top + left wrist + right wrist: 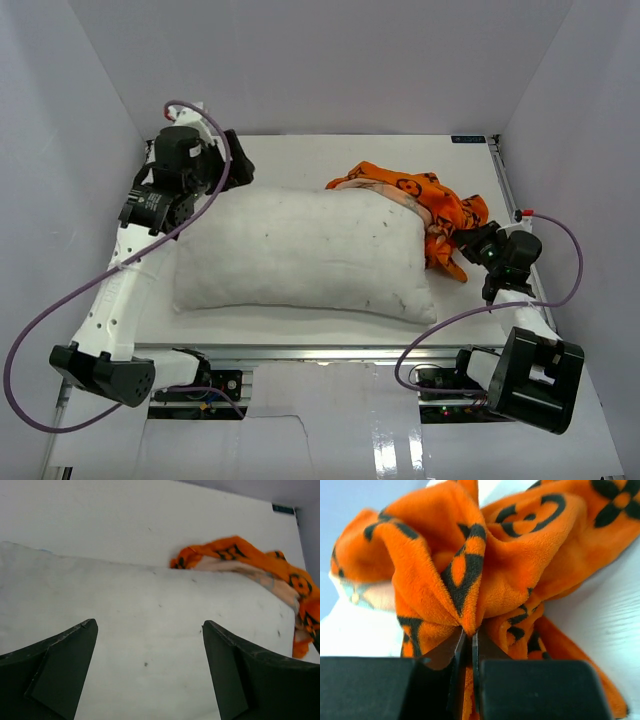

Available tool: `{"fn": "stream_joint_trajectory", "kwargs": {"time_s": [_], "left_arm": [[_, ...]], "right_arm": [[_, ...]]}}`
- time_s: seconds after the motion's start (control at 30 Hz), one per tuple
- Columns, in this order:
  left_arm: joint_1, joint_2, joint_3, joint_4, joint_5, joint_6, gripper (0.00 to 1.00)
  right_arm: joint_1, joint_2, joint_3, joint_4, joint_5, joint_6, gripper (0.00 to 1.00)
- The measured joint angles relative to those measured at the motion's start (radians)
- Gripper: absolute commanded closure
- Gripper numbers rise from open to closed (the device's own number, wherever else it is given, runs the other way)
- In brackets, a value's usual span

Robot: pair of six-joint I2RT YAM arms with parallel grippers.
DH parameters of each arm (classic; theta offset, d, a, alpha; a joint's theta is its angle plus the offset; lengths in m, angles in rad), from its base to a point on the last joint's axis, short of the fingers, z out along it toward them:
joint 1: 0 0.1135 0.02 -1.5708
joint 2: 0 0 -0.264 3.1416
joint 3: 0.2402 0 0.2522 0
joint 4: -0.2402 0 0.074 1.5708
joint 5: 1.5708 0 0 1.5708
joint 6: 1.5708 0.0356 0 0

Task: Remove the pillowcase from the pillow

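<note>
The plain white pillow [300, 255] lies across the table, almost wholly bare. The orange pillowcase [425, 200] with black motifs is bunched at the pillow's far right corner, its pale inside showing. My right gripper [468, 238] is shut on a fold of the pillowcase [470, 570], the fabric pinched between its fingertips. My left gripper [238, 170] hangs at the pillow's far left corner, open, with nothing between its fingers [65, 655]; only the pillow [150, 630] shows through the gap, and the pillowcase [250, 562] sits at the far end.
White walls close in the table [300, 150] on the left, back and right. A purple cable [565, 260] loops beside the right arm, another trails from the left arm off the near edge.
</note>
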Motion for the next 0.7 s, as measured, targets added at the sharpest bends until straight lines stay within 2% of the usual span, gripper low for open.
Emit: {"fn": "stream_joint_trajectory", "kwargs": {"time_s": [0.2,0.33,0.5,0.53,0.6,0.63,0.7], "left_arm": [[-0.198,0.043,-0.178,0.037,0.086,0.011,0.02],[-0.278,0.109,-0.285,0.036,0.078,0.008,0.02],[-0.354,0.169,-0.33,0.068,0.03,-0.002,0.04],[-0.367,0.185,-0.332,0.081,0.017,-0.005,0.3],[-0.383,0.22,-0.333,0.103,-0.011,-0.019,0.91],[-0.386,0.236,-0.333,0.112,-0.027,-0.024,1.0],[-0.384,0.27,-0.332,0.119,-0.065,-0.036,1.0]], "right_arm": [[0.08,-0.002,-0.022,0.004,0.024,0.0,0.92],[0.101,-0.004,-0.023,0.01,0.035,-0.003,0.92],[0.116,-0.007,-0.039,0.03,0.047,-0.003,0.92],[0.12,-0.007,-0.043,0.031,0.05,-0.003,0.92],[0.127,-0.007,-0.048,0.034,0.056,-0.002,0.92],[0.129,-0.007,-0.049,0.035,0.057,-0.002,0.92],[0.131,-0.006,-0.049,0.039,0.058,-0.002,0.92]]}}
